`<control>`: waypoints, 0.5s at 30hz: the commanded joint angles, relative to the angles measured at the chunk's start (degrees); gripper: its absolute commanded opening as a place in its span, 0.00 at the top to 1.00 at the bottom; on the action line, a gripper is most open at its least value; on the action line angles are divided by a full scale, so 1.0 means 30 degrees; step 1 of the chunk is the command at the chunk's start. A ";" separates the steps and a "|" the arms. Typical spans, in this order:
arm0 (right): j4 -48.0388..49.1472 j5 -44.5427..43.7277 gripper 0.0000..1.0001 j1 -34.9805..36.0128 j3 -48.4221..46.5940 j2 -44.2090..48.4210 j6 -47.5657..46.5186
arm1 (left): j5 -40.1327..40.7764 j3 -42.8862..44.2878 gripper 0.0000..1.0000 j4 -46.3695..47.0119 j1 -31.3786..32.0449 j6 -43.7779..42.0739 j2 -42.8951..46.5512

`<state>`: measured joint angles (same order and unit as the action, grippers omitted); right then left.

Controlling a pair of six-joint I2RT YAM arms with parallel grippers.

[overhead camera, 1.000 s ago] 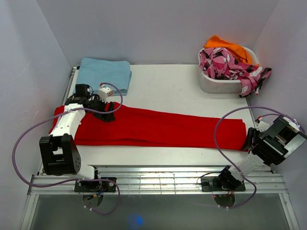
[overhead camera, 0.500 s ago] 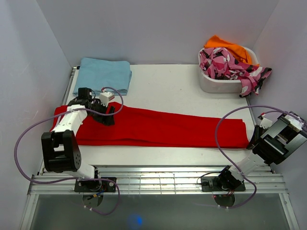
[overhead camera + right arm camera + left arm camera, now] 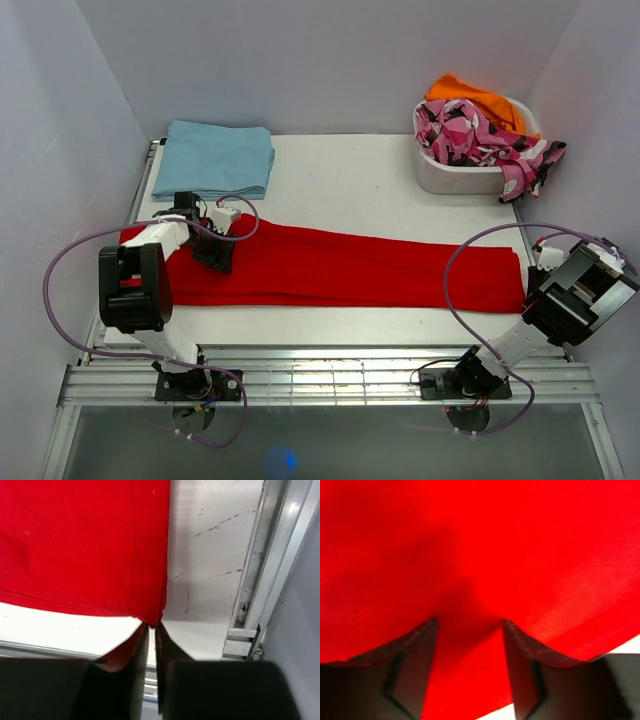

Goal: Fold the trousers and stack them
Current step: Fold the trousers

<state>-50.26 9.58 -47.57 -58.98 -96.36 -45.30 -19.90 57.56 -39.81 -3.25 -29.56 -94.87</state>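
The trousers [image 3: 340, 268]: lay flat in a long red band across the near half of the table [image 3: 360, 180], reaching almost from its left edge to its right edge.
My left gripper [image 3: 469, 625]: sat over the table's left end, fingers spread apart and pressed down on the red cloth, clamping nothing.
My right gripper [image 3: 151, 630]: was at the table's right edge, fingers almost together, pinching the corner of the hem.
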 commanded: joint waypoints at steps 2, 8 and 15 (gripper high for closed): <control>0.1609 0.0315 0.63 0.0359 -0.0932 -0.0078 -0.0868 | 0.1622 -0.0553 0.39 -0.0205 0.0027 -0.0049 -0.1100; 0.0261 0.1548 0.48 0.0388 -0.4208 -0.0777 -0.0283 | 0.2677 -0.1168 0.41 0.0145 0.0027 -0.0311 -0.1745; -0.0123 0.2986 0.51 0.1441 -0.6003 -0.2597 0.1122 | 0.3821 -0.1696 0.41 0.0497 -0.0060 -0.0956 -0.1716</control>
<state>-51.51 14.66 -44.60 -74.08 -101.71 -44.51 -16.08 56.86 -38.04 -2.74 -30.24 -95.90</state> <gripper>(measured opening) 0.502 0.586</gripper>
